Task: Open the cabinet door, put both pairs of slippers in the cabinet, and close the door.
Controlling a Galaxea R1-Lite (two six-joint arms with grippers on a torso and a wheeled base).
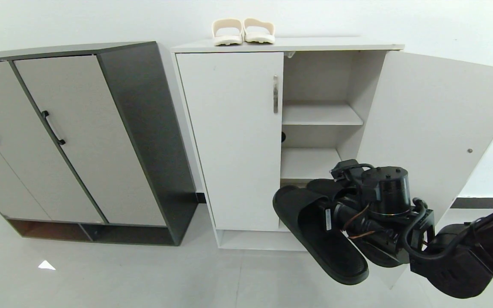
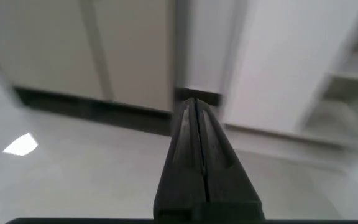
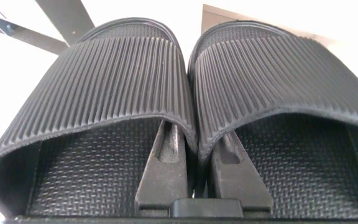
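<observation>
We log one pair of black rubber slippers (image 3: pixel 123 87), straps ribbed, footbeds pebbled, their adjoining straps pinched by the right gripper (image 3: pixel 196 135). The left gripper (image 2: pixel 196 107) has flat fingers pressed together, holding nothing.

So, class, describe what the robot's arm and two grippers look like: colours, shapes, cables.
The right arm is black and bulky, with a round drum-shaped joint, looped black cables and thin orange wires. The right gripper has two flat black fingers with grooved channels. The left gripper is black too, its two long fingers tapering to a narrow tip.
</observation>
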